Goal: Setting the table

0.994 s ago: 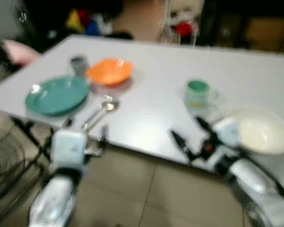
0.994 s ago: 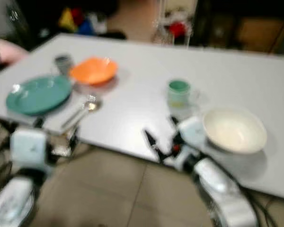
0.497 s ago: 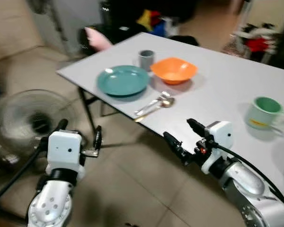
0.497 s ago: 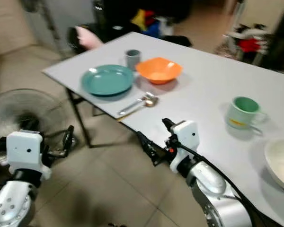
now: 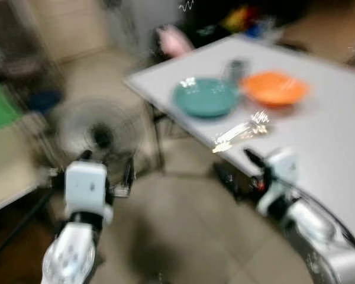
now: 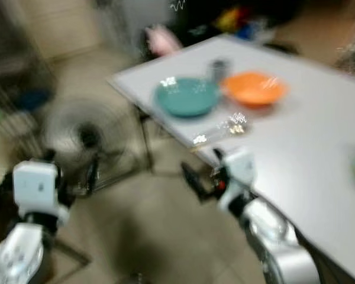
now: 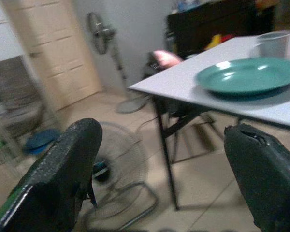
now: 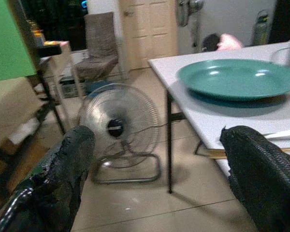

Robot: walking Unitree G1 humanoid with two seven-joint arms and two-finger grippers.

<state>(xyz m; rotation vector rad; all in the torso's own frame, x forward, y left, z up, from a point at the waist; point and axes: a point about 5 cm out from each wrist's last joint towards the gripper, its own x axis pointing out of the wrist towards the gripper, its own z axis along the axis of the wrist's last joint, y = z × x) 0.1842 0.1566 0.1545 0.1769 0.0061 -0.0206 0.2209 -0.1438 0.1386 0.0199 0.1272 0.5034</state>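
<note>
Teal plate on the table corner, just ahead of the right gripper, beside orange bowl and cutlery. Probably rigid, slick, breakable; best pinched at the rim. Both grippers, left gripper included, spread wide, holding nothing.

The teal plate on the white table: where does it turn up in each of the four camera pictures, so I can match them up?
Left eye view: teal plate upper centre-right, blurred, near the table's corner.
Right eye view: left of upper centre, blurred.
Left wrist view: upper right, beyond the end effector's fingers.
Right wrist view: upper right.
Shared landmark: the floor fan standing beside the white table.
</note>
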